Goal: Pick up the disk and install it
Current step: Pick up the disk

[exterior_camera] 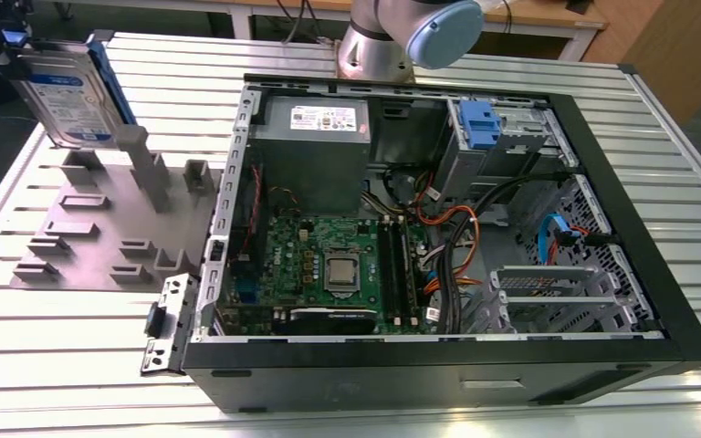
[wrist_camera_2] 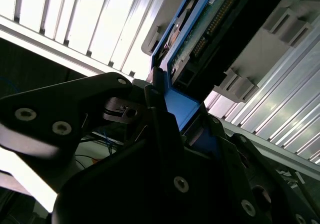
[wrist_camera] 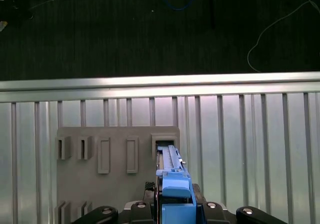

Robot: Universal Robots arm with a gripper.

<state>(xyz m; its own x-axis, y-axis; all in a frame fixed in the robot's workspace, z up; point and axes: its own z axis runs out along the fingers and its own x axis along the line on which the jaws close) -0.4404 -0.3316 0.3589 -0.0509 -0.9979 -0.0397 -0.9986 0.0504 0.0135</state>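
Black fingers [wrist_camera_2: 162, 129] pinch the blue plastic rail of the flat silver disk [exterior_camera: 70, 96], which stands upright on edge at the grey slotted holder [exterior_camera: 95, 228], near a corner of the ribbed aluminium table [exterior_camera: 34, 365] on the exterior view's left. Dark carpet [wrist_camera: 125, 29] lies beyond the edge.

Beside the black case [exterior_camera: 448, 370] with its green board [exterior_camera: 302, 251]: silver disk [exterior_camera: 77, 91] with white-and-blue label [exterior_camera: 65, 99] and blue rails [exterior_camera: 112, 82], grey fixture [exterior_camera: 88, 224], ribbed silver bench [exterior_camera: 679, 173].
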